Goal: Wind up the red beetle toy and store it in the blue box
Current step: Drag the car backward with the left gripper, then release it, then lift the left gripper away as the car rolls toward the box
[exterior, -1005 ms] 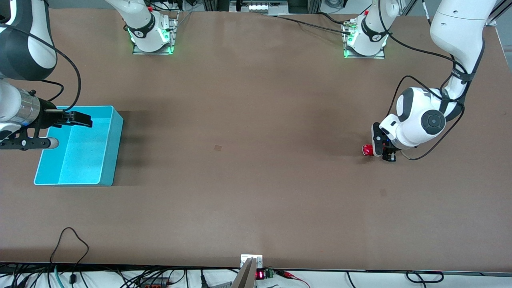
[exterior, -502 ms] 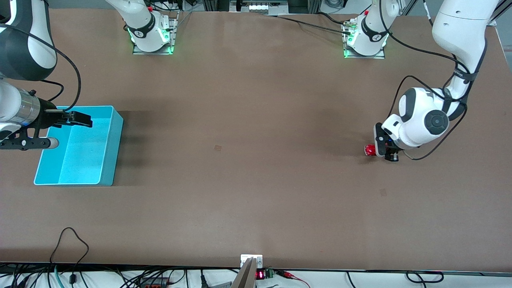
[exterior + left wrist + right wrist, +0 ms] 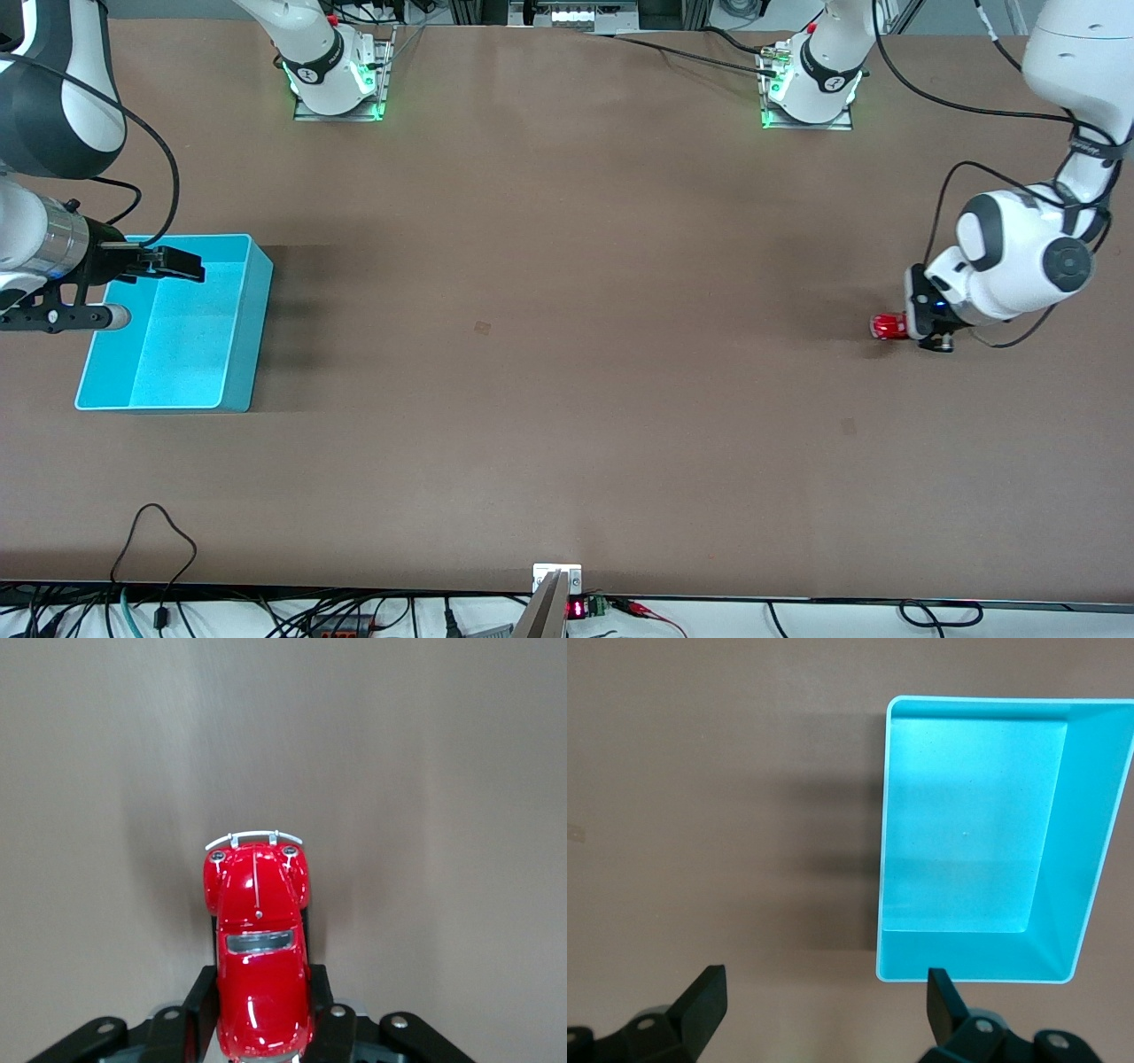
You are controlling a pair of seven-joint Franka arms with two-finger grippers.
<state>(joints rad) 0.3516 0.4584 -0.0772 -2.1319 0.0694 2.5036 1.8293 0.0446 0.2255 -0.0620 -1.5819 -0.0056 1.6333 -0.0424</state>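
Observation:
The red beetle toy (image 3: pixel 886 327) is low at the table surface near the left arm's end, gripped by its sides. My left gripper (image 3: pixel 911 329) is shut on it. In the left wrist view the toy (image 3: pixel 259 939) sticks out from between the black fingers (image 3: pixel 200 1001), silvery bumper leading; my left gripper (image 3: pixel 261 1014) holds its rear half. The blue box (image 3: pixel 190 346) stands empty at the right arm's end. My right gripper (image 3: pixel 182 264) waits open above the part of the box farthest from the front camera; the right wrist view shows the gripper (image 3: pixel 822 1010) empty and the box (image 3: pixel 1091 833).
Bare brown table lies between the toy and the box. The two arm bases (image 3: pixel 335 75) (image 3: pixel 811 84) stand along the table edge farthest from the front camera. Cables (image 3: pixel 151 532) hang at the nearest edge.
My left gripper has dragged the red beetle toy along the table toward the left arm's end, away from the box. The right arm has not moved.

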